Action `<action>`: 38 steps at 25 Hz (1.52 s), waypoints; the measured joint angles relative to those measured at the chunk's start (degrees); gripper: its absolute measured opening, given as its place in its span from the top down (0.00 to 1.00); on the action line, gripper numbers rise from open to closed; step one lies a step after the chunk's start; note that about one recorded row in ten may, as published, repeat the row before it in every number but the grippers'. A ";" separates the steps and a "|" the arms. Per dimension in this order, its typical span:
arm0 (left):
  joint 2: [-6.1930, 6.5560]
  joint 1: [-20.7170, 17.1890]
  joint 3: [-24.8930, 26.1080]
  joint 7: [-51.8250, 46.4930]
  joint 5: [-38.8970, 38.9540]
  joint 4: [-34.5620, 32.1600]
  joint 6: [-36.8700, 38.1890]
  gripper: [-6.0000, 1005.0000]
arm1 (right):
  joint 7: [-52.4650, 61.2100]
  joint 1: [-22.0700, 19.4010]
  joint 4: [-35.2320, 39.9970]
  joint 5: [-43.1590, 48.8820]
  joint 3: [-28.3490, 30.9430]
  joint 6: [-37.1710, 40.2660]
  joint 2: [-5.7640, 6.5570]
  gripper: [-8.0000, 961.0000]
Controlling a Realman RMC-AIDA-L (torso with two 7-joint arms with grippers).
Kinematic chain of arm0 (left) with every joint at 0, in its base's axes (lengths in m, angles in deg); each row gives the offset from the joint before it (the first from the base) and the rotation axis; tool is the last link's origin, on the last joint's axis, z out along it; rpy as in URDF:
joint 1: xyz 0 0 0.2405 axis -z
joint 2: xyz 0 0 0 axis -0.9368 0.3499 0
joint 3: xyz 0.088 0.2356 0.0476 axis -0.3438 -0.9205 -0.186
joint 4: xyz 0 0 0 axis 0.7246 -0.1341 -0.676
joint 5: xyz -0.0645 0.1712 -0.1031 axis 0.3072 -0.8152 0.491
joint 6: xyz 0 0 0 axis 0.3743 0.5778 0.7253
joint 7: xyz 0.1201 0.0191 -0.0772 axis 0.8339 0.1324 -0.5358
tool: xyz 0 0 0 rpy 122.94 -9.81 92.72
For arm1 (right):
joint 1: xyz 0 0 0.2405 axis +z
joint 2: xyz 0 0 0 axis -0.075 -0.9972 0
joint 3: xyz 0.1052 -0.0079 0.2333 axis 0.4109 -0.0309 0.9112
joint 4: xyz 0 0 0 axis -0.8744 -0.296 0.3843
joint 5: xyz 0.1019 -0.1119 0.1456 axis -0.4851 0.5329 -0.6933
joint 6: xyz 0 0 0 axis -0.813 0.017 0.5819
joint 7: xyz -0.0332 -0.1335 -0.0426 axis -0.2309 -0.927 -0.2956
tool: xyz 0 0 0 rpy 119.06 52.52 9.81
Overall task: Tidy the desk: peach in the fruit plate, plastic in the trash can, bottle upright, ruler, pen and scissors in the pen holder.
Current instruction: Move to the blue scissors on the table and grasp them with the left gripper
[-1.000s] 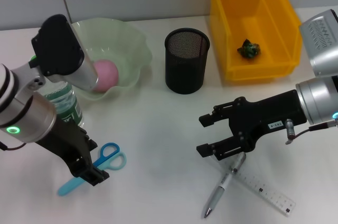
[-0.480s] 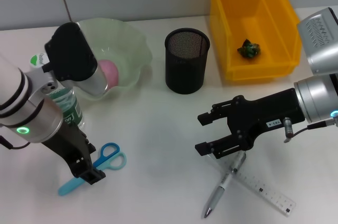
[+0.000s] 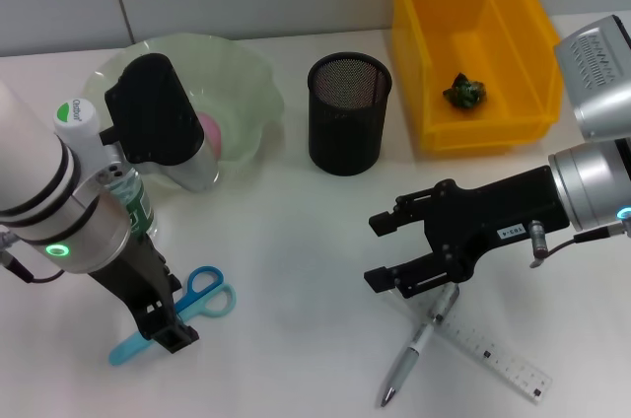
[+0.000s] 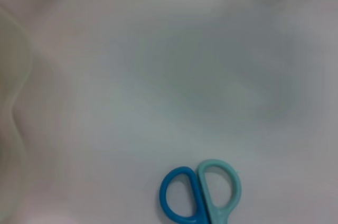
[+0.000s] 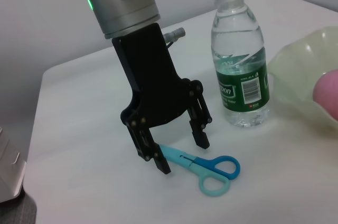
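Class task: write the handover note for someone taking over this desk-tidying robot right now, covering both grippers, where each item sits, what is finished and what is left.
Left gripper: open, fingers straddling the scissors on the table, not yet closed.
Right gripper: open, empty, low over the pen.
Done: peach in the fruit plate; plastic in the yellow trash can; bottle upright.
Left: scissors, the pen and the ruler it lies across still go into the pen holder, which looks empty.
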 joint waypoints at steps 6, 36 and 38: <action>0.00 0.03 -1.64 -0.49 -0.54 0.21 -0.79 0.35 | 0.00 -0.20 0.00 0.02 0.07 0.18 -0.02 0.20; 0.00 0.61 -2.65 -1.58 -1.18 2.45 -2.83 0.52 | 1.32 -0.05 0.24 0.09 -0.24 0.22 -0.06 0.20; 0.00 0.83 -2.65 -2.16 -1.24 2.84 -2.95 0.53 | 1.32 -0.04 0.26 0.09 -0.21 0.21 -0.07 0.20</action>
